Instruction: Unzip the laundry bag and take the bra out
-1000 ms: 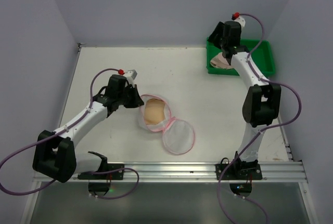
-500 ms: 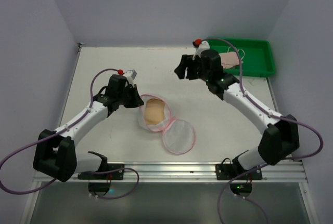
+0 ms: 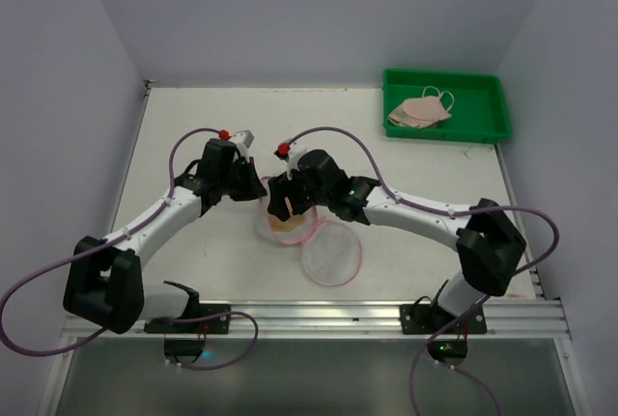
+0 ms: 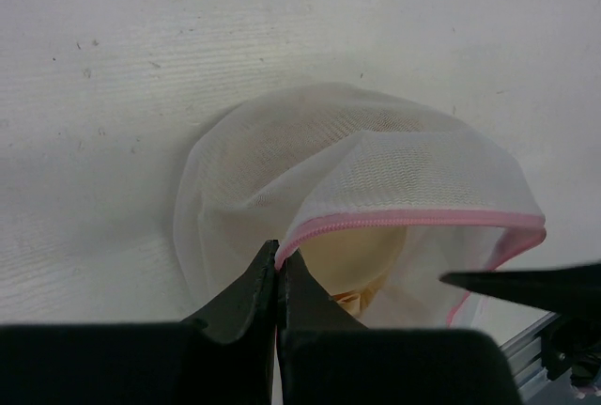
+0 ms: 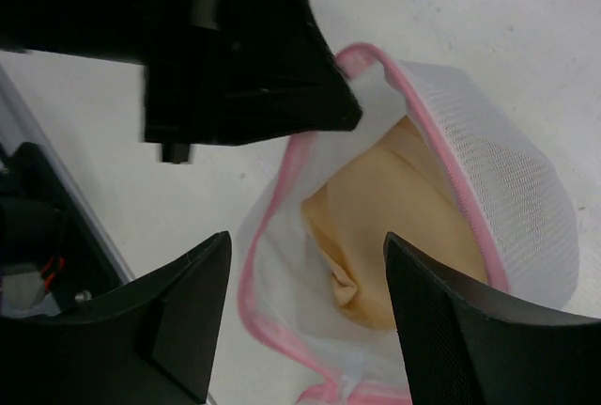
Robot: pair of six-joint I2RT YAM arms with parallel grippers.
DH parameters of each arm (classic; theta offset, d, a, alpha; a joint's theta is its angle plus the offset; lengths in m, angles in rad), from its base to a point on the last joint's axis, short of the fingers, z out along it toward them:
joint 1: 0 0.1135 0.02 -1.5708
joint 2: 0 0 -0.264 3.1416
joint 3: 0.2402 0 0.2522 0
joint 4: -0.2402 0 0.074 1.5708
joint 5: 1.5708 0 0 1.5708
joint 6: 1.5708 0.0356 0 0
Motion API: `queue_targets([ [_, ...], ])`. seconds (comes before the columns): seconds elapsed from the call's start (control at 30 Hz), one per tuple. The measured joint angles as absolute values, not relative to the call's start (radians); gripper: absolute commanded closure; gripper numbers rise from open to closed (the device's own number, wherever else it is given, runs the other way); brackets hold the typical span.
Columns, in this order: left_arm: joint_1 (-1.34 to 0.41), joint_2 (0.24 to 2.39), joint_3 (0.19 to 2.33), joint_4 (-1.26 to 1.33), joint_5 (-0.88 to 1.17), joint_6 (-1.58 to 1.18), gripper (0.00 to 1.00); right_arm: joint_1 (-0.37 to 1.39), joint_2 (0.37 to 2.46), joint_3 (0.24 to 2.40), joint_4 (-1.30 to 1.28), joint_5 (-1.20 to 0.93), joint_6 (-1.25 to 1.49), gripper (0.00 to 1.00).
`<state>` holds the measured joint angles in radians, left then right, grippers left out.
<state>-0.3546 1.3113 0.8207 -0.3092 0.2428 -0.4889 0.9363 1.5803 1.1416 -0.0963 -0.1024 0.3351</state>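
Note:
The laundry bag (image 3: 325, 252) is a white mesh pouch with pink zipper trim, lying unzipped mid-table with its two round halves apart. A beige bra (image 5: 394, 217) sits in the upper half and shows in the left wrist view (image 4: 362, 259) too. My left gripper (image 4: 278, 253) is shut on the pink rim of the laundry bag (image 4: 357, 170) and holds that half up. My right gripper (image 5: 308, 253) is open, just above the bag's mouth (image 5: 507, 198), with the bra between its fingertips but not touched. In the top view the two grippers, left (image 3: 253, 187) and right (image 3: 282, 194), are close together.
A green tray (image 3: 488, 124) stands at the back right with another pale pink bra (image 3: 421, 111) in it. Purple walls close the table at left, back and right. A metal rail (image 3: 367, 316) runs along the near edge.
My right arm has swung from the green tray at back right, across the table, down to the open laundry bag. My left gripper and the bag have stayed put.

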Motion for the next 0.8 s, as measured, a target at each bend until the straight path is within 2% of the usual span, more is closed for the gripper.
queue_targets([
  [0.17, -0.355, 1.298, 0.820, -0.315, 0.231, -0.489, 1.00, 0.937, 1.720, 1.148, -0.112, -0.012, 0.337, 0.17],
  [0.37, -0.355, 1.277, 0.818, -0.316, 0.225, -0.489, 1.00, 0.937, 1.784, 1.149, -0.113, 0.060, 0.328, 0.07],
  [0.53, -0.355, 1.276, 0.799, -0.317, 0.222, -0.489, 1.00, 0.937, 1.857, 1.195, -0.138, 0.035, 0.308, 0.07],
  [0.67, -0.355, 1.276, 0.796, -0.316, 0.221, -0.489, 1.00, 0.938, 1.906, 1.234, -0.159, 0.008, 0.294, 0.19],
  [0.8, -0.355, 1.276, 0.796, -0.316, 0.219, -0.489, 1.00, 0.938, 1.912, 1.238, -0.169, -0.002, 0.285, 0.74],
])
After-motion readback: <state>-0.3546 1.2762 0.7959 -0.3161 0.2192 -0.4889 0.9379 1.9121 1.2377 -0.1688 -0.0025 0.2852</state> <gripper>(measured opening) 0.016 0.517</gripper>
